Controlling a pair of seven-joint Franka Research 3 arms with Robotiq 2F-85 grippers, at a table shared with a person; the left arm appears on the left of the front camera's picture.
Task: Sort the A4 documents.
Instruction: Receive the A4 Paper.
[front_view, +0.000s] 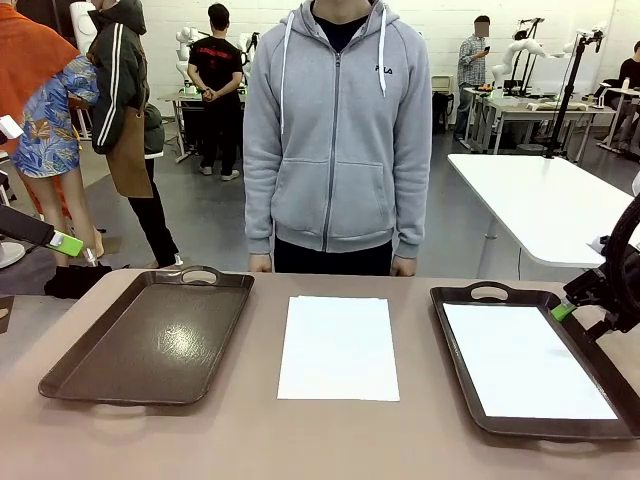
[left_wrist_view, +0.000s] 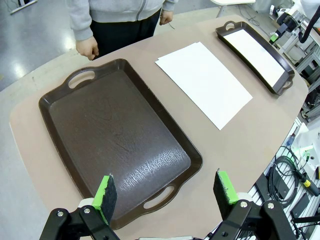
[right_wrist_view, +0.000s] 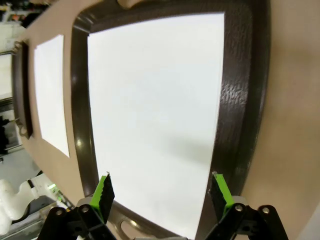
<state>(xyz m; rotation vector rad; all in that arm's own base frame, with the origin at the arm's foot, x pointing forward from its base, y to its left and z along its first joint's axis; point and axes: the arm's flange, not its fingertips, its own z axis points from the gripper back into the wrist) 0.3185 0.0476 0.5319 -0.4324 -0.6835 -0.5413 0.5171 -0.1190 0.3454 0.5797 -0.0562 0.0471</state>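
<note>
One A4 document (front_view: 338, 347) lies on the table (front_view: 420, 440) at frame centre; a second A4 document (front_view: 525, 360) lies in the right tray (front_view: 530, 295). Left gripper (left_wrist_view: 167, 189) and right gripper (right_wrist_view: 162, 192) both hang spread, holding nothing.

right tray (front_view: 452, 297) cut off, person (front_view: 337, 130) cropped above shoulders

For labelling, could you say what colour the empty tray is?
Dark brown tray, clearest in left wrist view.

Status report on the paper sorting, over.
Left end effector open, empty. Right end effector open above the sheet in the right tray. Second sheet flat on the table, left of that tray. Person's hands at far edge, off the paper.
</note>
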